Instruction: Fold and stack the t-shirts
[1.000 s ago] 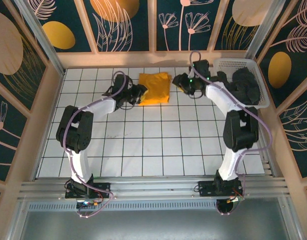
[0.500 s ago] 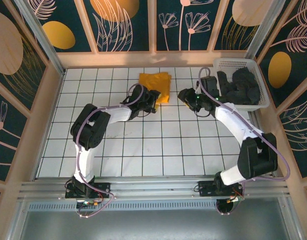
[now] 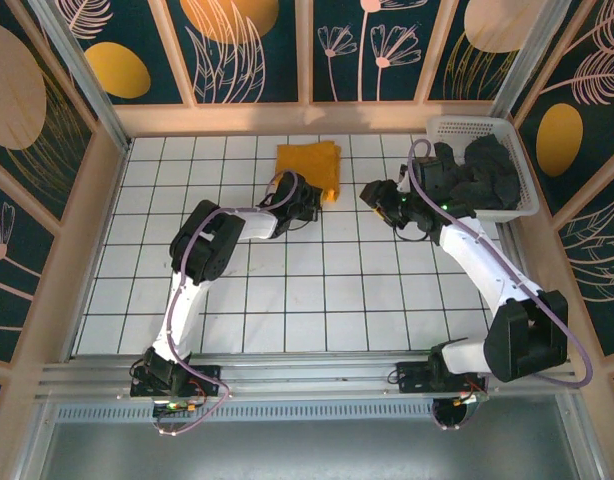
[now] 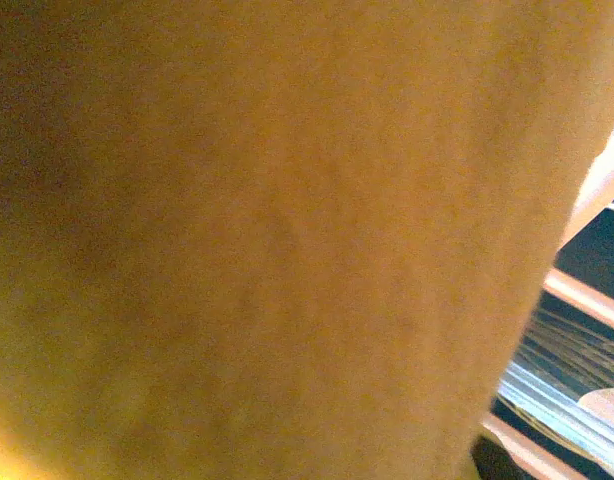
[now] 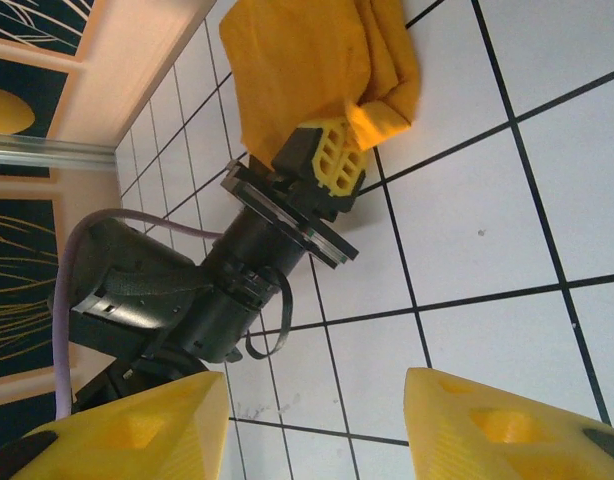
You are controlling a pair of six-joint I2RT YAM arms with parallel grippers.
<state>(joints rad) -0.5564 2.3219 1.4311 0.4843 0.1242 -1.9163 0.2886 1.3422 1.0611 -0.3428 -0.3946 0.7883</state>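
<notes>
The left gripper (image 5: 332,160) clenches a corner of the mustard t-shirt (image 5: 307,60); the right gripper (image 5: 317,425) hangs released and empty, near it, over the worktop (image 5: 487,250).

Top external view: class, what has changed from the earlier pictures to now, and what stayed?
The left tool swung right to the mustard t-shirt and shut on its near corner. The right tool, open, drew back. Dark t-shirts stayed in the basket.
</notes>
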